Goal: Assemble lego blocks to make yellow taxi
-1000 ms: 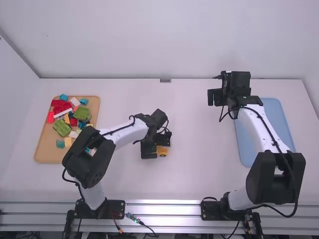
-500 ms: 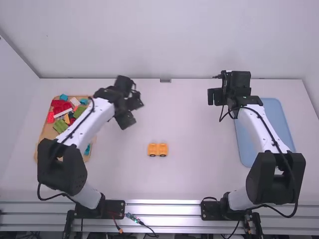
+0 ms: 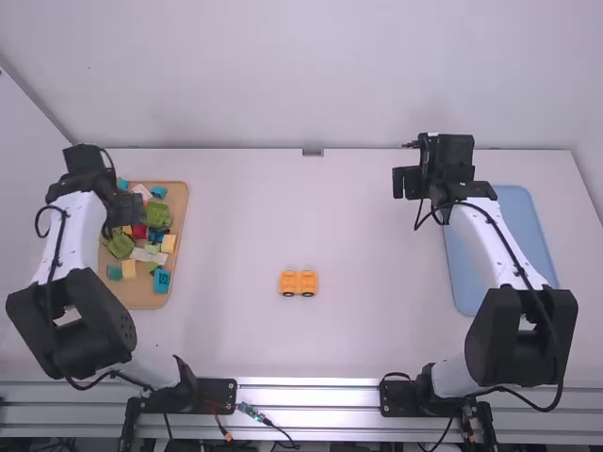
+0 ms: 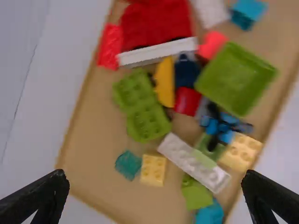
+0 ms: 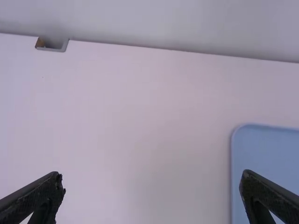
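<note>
My left gripper (image 3: pixel 126 209) is over the back part of the wooden tray of blocks. In the left wrist view the same gripper (image 4: pixel 156 196) is open above the blocks, its fingers far apart. Among them are yellow blocks (image 4: pixel 153 170), a white block (image 4: pixel 194 162), green blocks (image 4: pixel 141 105) and red ones (image 4: pixel 156 23). An orange-yellow wheeled piece (image 3: pixel 299 282) stands alone on the table, near the middle. My right gripper (image 3: pixel 408 184) is held above the table's back right; in the right wrist view this gripper (image 5: pixel 153 196) is open with nothing between its fingers.
The tan wooden tray (image 3: pixel 85 282) lies at the left of the table. A blue tray (image 3: pixel 468 282) lies at the right, partly under the right arm. The back wall (image 3: pixel 236 75) rises behind the table.
The left arm has swung away from the wheeled piece to the far left, over the block tray. The wheeled piece is uncovered and stands by itself. The right arm has kept still.
</note>
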`<state>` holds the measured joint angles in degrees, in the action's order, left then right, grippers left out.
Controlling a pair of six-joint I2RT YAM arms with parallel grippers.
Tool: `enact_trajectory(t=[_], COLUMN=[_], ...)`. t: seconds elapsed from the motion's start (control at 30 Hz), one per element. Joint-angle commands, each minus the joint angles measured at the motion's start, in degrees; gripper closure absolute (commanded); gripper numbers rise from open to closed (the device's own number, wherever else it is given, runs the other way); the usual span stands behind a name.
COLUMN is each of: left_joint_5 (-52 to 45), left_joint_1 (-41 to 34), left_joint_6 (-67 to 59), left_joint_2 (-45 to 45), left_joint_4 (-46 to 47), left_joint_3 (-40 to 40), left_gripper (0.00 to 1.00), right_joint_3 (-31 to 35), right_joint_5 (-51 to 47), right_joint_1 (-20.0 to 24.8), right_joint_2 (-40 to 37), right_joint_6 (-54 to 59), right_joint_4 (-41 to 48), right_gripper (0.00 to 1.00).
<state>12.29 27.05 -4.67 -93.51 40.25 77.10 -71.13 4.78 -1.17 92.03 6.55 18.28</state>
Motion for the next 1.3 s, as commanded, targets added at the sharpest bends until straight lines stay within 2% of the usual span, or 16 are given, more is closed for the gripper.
enact_trajectory(t=[0.0,0.1,0.13,0.23,0.4,0.8,0.93,1.17,1.23,1.27], left_joint_5=[-0.1,-10.2,-17.2,-22.3,-17.6,-16.8,-15.9,-16.1,-15.7,-15.0], left_joint_1=[4.1,8.2,9.4,10.4,10.4,10.2,10.5,10.1,10.0,10.0], left_joint_6=[10.0,3.3,-1.9,-5.7,-1.6,-5.4,-4.9,-4.3,-3.8,-3.8], left_joint_2=[1.5,1.5,1.4,1.0,1.0,-2.1,-4.9,-10.4,-10.7,-10.7], left_joint_4=[-0.3,-1.8,-2.5,-4.4,-6.8,-9.8,-7.4,2.4,3.0,2.7], left_joint_3=[-3.2,-6.3,-7.6,-9.8,-13.3,-16.7,-14.1,-5.3,-4.8,-4.8], left_gripper=[0.01,0.01,0.01,0.01,0.01,0.01,0.01,0.01,0.04,0.10], right_joint_3=[-1.3,-1.3,-1.3,-1.3,-1.3,-1.3,-1.3,-1.3,-1.3,-1.3], right_joint_5=[0.1,0.3,0.3,0.5,1.8,1.7,1.6,1.6,1.6,1.6], right_joint_1=[0.0,0.0,-0.1,-0.1,0.0,-0.8,-0.8,-0.8,-0.8,-0.7], right_joint_2=[-2.0,-2.0,-2.0,-2.0,-2.0,-2.0,-2.0,-2.0,-2.0,-2.0], right_joint_6=[-0.3,-0.3,-0.3,-0.3,-0.3,-0.3,-0.3,-0.3,-0.3,-0.3], right_joint_4=[0.0,0.0,0.0,0.0,0.0,0.0,0.0,0.0,0.1,0.2], right_gripper=[0.01,0.01,0.00,0.01,0.01,0.01,0.01,0.01,0.01,0.01])
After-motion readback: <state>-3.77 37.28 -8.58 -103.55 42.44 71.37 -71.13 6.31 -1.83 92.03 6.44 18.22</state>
